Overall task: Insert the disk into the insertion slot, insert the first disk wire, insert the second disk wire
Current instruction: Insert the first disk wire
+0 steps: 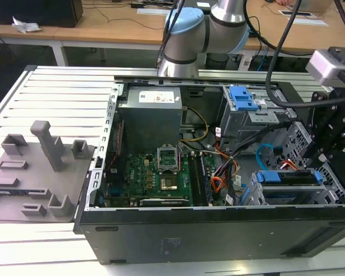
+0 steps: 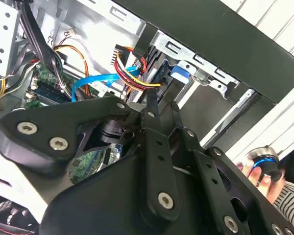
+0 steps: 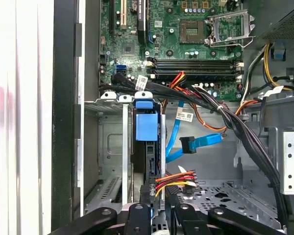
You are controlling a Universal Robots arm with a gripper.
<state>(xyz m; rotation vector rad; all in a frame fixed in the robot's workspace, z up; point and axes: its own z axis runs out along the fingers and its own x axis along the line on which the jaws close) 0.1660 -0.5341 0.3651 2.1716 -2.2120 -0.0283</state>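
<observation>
Since the disk (image 3: 148, 129) already sits edge-on in the insertion slot (image 3: 124, 147), its long axis runs straight ahead of my gripper (image 3: 154, 200); it's part open by the red-yellow wire (image 3: 174, 180), right at the disk's near end.

You're in a robotics lab: robot arm (image 1: 191, 35), open PC case (image 1: 218, 233) on slotted aluminium bench (image 1: 63, 95), fixture plate (image 1: 31, 178), desks (image 1: 106, 26) behind

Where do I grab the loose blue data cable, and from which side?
Best just behind the free plug of the blue data cable, coming in through the open side of the case. The plug hangs unattached beside the disk, and the flat ribbon probably gives two broad faces to clamp.
</observation>
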